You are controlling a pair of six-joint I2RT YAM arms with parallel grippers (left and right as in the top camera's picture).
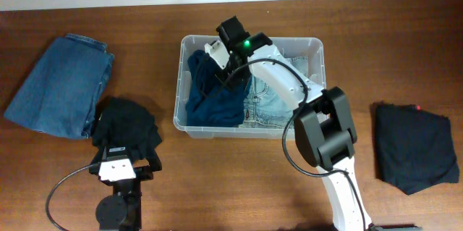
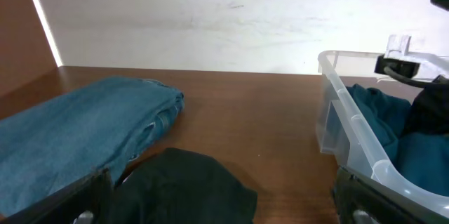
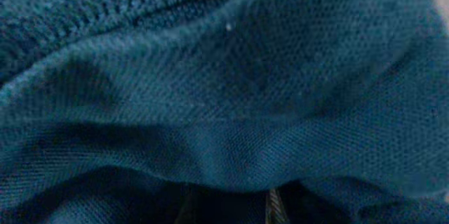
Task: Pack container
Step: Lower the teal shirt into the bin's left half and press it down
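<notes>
Teal shirt (image 3: 224,76) swallowed the right claw (image 1: 230,64), grip unreadable, inside the left half of the container (image 1: 316,46), lying crosswise by the far edge of the surface (image 1: 217,180); left claw (image 2: 224,206) gaped over black cloth (image 2: 182,182).

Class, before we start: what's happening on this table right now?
Clothes are being packed into the clear container. The right gripper is down inside it, right up against a dark teal garment next to light denim. The left gripper hangs open above a black garment on the table. Folded jeans and another black garment lie outside.
</notes>
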